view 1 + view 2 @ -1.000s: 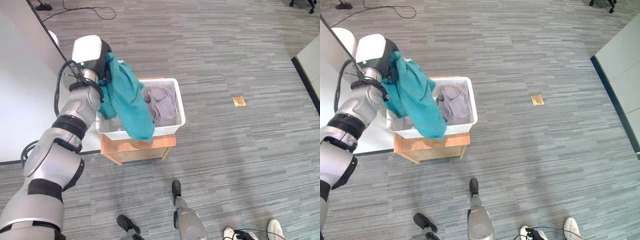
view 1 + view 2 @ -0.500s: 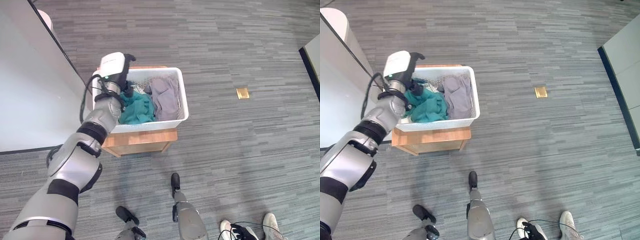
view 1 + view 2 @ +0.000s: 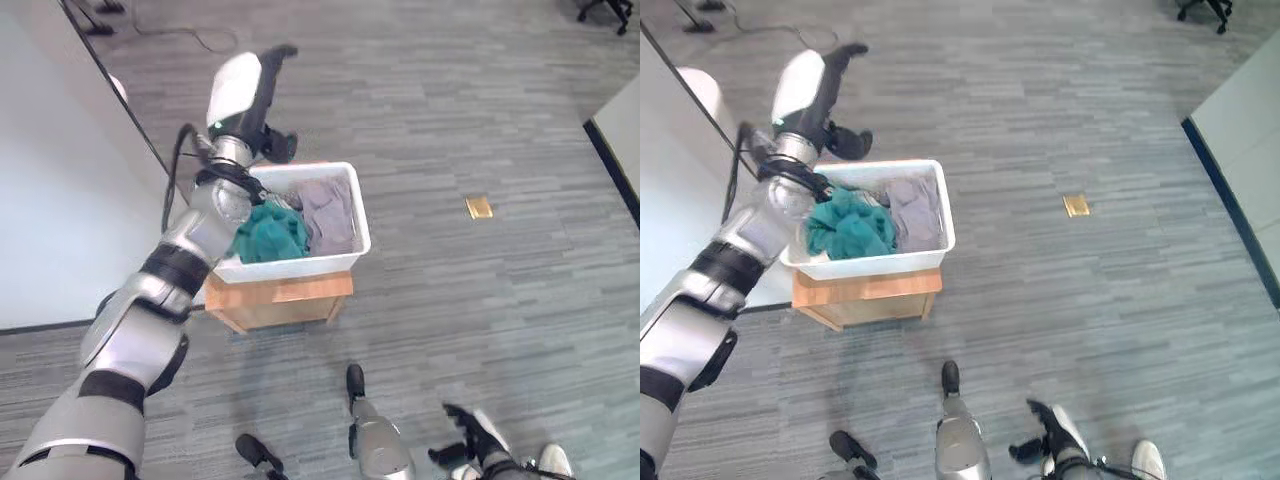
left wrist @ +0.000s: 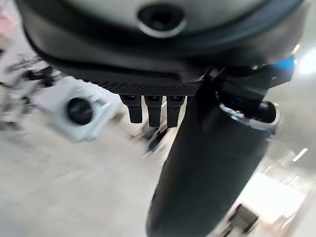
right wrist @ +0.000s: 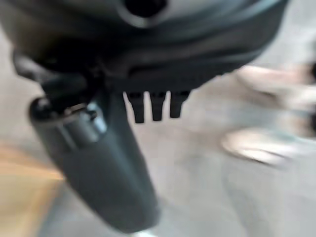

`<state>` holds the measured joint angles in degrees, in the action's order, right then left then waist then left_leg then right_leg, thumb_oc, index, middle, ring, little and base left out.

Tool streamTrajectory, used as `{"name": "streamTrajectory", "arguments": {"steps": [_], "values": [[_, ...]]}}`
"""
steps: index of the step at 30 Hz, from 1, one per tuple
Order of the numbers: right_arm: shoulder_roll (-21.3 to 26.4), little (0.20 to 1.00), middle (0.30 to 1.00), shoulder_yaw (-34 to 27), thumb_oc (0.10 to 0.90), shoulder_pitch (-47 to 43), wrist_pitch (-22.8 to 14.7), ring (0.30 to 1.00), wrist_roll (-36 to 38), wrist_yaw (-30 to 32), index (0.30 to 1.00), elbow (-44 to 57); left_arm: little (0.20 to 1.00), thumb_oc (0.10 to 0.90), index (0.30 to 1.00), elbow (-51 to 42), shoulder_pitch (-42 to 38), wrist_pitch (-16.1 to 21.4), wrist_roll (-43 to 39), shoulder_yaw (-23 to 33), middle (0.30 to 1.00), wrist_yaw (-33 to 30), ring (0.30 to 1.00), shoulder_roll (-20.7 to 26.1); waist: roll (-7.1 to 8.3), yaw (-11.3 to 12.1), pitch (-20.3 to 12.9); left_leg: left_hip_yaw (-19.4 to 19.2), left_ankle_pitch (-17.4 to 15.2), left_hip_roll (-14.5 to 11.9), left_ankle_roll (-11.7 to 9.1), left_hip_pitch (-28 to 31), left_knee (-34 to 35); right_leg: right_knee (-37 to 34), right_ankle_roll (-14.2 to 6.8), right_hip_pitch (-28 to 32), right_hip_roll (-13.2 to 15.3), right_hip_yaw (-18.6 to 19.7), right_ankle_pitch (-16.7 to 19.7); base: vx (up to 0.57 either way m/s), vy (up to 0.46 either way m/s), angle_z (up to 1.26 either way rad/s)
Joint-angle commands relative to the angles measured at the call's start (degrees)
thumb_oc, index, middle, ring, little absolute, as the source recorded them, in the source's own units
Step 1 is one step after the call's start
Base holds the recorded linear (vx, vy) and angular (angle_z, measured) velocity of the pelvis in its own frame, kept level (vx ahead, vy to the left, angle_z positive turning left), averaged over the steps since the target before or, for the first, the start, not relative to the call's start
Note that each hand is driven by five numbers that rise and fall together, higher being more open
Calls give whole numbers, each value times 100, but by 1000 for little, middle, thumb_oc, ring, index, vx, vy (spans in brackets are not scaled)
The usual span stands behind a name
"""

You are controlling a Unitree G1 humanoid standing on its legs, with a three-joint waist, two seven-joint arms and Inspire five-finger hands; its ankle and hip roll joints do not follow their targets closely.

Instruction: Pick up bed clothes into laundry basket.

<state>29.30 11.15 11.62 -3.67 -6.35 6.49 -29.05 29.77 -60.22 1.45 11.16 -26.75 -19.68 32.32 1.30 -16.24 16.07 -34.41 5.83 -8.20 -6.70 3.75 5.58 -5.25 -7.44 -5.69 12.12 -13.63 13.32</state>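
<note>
A white laundry basket (image 3: 300, 266) stands on a low wooden stand (image 3: 280, 300). A teal cloth (image 3: 270, 235) lies bunched in its left half, and a grey cloth (image 3: 325, 208) lies in its right half. My left hand (image 3: 252, 92) is raised above the basket's far left corner, open, fingers straight and holding nothing; its thumb (image 4: 207, 163) sticks out bare in the left wrist view. My right hand (image 3: 472, 436) hangs low near the floor at the lower right, open and empty, its thumb (image 5: 98, 163) straight.
A white surface (image 3: 50, 180) runs along the left, close to the basket. A brass floor socket (image 3: 478, 207) lies to the right. White furniture (image 3: 620, 120) stands at the right edge. A person's white shoe (image 3: 552, 462) is at the lower right.
The left hand let go of the teal cloth, which dropped into the basket, then rose above it with straight fingers. The right hand came into view low at the right. The camera shifted.
</note>
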Motion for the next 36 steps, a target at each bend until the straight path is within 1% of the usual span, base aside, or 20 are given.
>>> {"name": "streamTrajectory", "arguments": {"steps": [1,2,3,4,5,6,7,9,12,14,15,17,18,22,26,27,28,33,34,36], "values": [[899,900,900,-968,800,187,-270,900,-364,113,900,1115,900,800,900,-653,-85,663,-556,835,900,-129,900,671,-390,156,-190,288,-315,-122,-159,-205,-58,25,-632,209,206,14,-1015,45,-31,33],[1230,900,900,-1708,800,749,-375,900,-707,-2,900,2437,900,800,900,-1518,801,873,-609,1396,900,179,900,1361,-482,190,-373,379,-350,-94,-163,-49,-58,25,-627,379,184,24,-1053,44,-33,17],[1236,900,900,-1712,800,758,-371,900,-707,-5,900,2445,900,800,900,-1527,814,870,-608,1405,900,181,900,1357,-489,189,-381,379,-348,-96,-163,-53,-58,25,-626,375,182,24,-1051,88,-52,13],[1318,900,900,-2327,800,940,-542,900,-986,4,900,3352,900,800,900,-2165,1752,1114,-1003,2074,900,201,900,1764,-512,294,-567,486,-366,-65,-151,58,-58,25,-617,511,151,42,-1113,36,-33,5],[1343,900,900,-2331,800,963,-528,900,-983,-8,900,3383,900,800,900,-2209,1823,1101,-1001,2133,900,212,900,1753,-536,277,-587,484,-345,-71,-151,39,-58,25,-607,492,145,43,-1097,56,-74,-2],[1369,900,900,-2812,800,781,-594,900,-1397,118,900,4215,900,800,900,-2823,2640,1296,-1504,2730,900,339,900,1988,-553,540,-785,598,-336,-77,-133,98,-58,26,-573,640,118,4,-1168,14,-49,-5],[1377,900,900,-2813,800,810,-573,900,-1407,94,900,4276,900,800,900,-2906,2764,1281,-1531,2833,900,368,900,1988,-567,504,-793,604,-337,-78,-135,102,-58,28,-570,648,116,-2,-1176,-45,-105,0],[1348,900,900,-3009,800,525,-585,900,-1878,356,900,4742,900,800,900,-3617,3746,1418,-1864,3535,900,403,900,2135,-597,774,-956,810,-216,-95,-30,117,-58,205,-386,847,4,-183,-1304,-61,-88,26],[1375,900,900,-2955,800,373,-570,900,-2127,549,900,4659,900,800,900,-3785,4155,1452,-2164,3879,900,327,900,2204,-621,928,-973,1180,-173,-122,10,119,-58,769,-289,892,-90,-147,-1621,-55,-57,45],[1234,900,900,-2829,800,189,-513,900,-2089,662,900,4577,900,800,900,-3598,4395,1541,-2376,4034,900,113,900,2148,-599,833,-958,1773,-197,-91,82,59,-58,1352,-320,783,-373,822,-2024,-129,-76,97],[1237,900,900,-2821,800,183,-512,900,-2089,663,900,4579,900,800,900,-3597,4406,1548,-2380,4048,900,113,900,2150,-606,827,-959,1771,-173,-102,84,41,-58,1357,-311,762,-383,825,-2003,-116,-49,161],[1229,900,900,-2656,800,-20,-510,900,-2067,751,900,4545,900,800,900,-3456,4798,1620,-2971,4151,900,256,900,1778,-533,960,-1006,2316,-133,-35,170,-60,-58,1204,-114,992,-685,1868,-2234,-158,-120,149],[1233,900,900,-2645,800,-29,-510,900,-2066,752,900,4544,900,800,900,-3463,4817,1619,-2982,4174,900,267,900,1779,-544,952,-1006,2316,-104,-51,168,-77,-58,1180,-107,985,-701,1869,-2195,-153,-185,123],[1231,900,900,-2137,800,-562,-647,900,-1931,794,900,4563,900,800,900,-3313,6004,1459,-2981,4480,900,485,900,850,-474,1595,-1068,2637,364,-317,-87,-358,-105,159,140,1732,-840,1397,-2069,-189,-282,89],[1250,900,900,-2058,800,-605,-731,900,-1862,805,900,4587,900,800,900,-3160,6403,1421,-3076,4500,900,573,900,370,-488,1688,-936,2788,567,-395,-218,-658,-269,27,230,1850,-929,1153,-2093,-232,-107,89],[1231,900,900,-2015,800,-688,-717,900,-1824,821,900,4503,900,800,900,-3013,6923,1403,-3404,4428,900,821,900,-293,-373,1711,-642,1864,341,-658,-35,-880,-996,49,351,1763,-874,640,-2052,-592,-77,92],[1165,900,900,-2034,800,-680,-726,900,-1816,819,900,4482,900,800,900,-3069,7139,1401,-3548,4414,900,958,900,-531,-314,1712,-573,1652,66,-677,41,-816,-1307,93,364,1693,-822,498,-2000,-591,-70,89],[1170,900,900,-2126,800,-712,-751,900,-1843,875,900,4234,900,800,900,-3256,7651,1362,-3679,4191,900,1415,900,-924,-162,1751,-528,1551,-747,-820,81,-539,-2395,185,427,1656,-734,-195,-2031,-247,-20,93],[1219,900,900,-2233,800,-760,-769,900,-1780,938,900,4050,900,800,900,-3264,7619,1358,-3674,4067,900,1537,900,-928,-116,1751,-599,1064,-819,-1104,45,-146,-2437,220,484,1579,-699,-791,-2046,-211,28,105],[1254,900,900,-2308,800,-726,-789,900,-1762,1002,900,3938,900,800,900,-3309,7590,1346,-3619,3971,900,1587,900,-908,-106,1709,-633,798,-851,-1195,16,69,-2363,264,513,1558,-676,-1114,-2086,-179,47,143]]}}
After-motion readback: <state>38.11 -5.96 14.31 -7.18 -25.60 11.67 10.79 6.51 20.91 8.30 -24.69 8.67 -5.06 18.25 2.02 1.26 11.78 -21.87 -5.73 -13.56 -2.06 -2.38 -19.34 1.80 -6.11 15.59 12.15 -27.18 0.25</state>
